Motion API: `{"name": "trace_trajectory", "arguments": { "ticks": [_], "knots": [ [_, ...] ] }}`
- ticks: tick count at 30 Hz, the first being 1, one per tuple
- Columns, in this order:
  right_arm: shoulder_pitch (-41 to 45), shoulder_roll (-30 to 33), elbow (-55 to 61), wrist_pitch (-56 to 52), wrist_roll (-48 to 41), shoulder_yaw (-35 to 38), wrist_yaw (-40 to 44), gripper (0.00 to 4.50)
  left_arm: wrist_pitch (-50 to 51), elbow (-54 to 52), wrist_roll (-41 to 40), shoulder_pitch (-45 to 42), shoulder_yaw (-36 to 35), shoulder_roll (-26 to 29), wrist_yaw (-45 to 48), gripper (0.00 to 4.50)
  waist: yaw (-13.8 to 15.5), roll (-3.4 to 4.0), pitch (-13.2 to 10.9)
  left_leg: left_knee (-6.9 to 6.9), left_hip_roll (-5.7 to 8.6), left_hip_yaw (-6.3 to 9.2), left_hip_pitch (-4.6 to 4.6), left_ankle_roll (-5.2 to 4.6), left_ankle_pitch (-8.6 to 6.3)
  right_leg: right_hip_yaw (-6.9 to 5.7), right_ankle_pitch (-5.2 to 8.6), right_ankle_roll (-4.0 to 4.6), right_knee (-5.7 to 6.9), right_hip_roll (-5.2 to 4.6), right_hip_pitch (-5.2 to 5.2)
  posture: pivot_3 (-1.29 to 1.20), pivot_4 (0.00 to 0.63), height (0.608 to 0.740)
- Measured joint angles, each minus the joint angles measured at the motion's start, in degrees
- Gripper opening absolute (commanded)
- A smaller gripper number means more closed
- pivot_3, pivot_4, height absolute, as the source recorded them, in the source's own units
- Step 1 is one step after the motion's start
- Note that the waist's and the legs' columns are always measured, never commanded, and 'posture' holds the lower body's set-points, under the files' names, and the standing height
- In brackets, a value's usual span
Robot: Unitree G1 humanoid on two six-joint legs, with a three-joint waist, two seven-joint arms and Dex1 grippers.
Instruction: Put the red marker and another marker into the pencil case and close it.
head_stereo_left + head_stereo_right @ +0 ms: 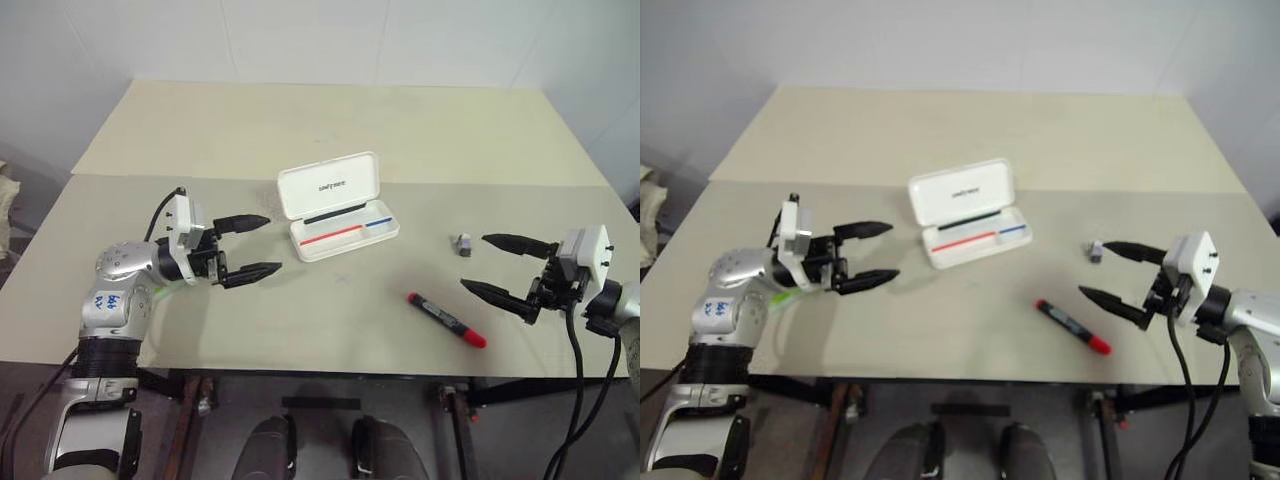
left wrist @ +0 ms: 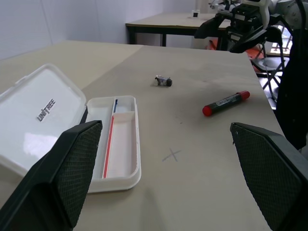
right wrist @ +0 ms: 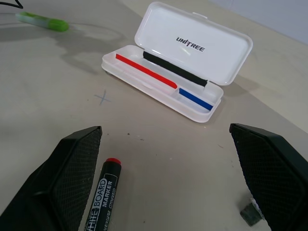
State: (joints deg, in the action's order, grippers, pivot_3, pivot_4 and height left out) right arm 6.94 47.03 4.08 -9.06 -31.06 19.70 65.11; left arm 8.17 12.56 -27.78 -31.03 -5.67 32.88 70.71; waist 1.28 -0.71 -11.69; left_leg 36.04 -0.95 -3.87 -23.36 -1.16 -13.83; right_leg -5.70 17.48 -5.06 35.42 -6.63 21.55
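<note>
Here pencil case (image 1: 338, 206) open, red marker (image 1: 446, 320) beside right pincer (image 1: 505, 266).

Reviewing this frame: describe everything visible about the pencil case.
The pencil case is a white, hard-looking plastic box with rounded corners, lying open on the table with its hinged lid raised. The lid's inside carries small dark logo text. The shallow tray shows thin red, blue and black strips and no markers. Neither gripper touches it.
</note>
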Motion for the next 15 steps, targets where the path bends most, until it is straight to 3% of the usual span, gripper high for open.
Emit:
{"name": "trace_trajectory", "arguments": {
  "ticks": [12,15],
  "knots": [
    [-1.8,-0.1,5.6,-3.7,-1.2,-0.1,-2.6,4.5,1.4,-0.6,0.1,0.9,0.3,-0.2,-0.2,4.47,0.1,0.01,0.0,0.02,-0.01,0.01,-0.01,0.1,-0.07,0.02,0.01,0.01,-0.01,0.0,0.01,0.0,0.15,0.74],
    [0.3,-0.4,5.6,-3.9,-1.1,-1.5,-2.9,4.5,1.8,-0.7,0.1,1.1,0.3,-0.1,0.0,3.59,0.0,0.01,0.0,0.01,-0.02,0.01,-0.01,0.08,-0.06,0.02,0.01,0.01,-0.02,0.01,0.01,0.0,0.15,0.74]
  ]
}}
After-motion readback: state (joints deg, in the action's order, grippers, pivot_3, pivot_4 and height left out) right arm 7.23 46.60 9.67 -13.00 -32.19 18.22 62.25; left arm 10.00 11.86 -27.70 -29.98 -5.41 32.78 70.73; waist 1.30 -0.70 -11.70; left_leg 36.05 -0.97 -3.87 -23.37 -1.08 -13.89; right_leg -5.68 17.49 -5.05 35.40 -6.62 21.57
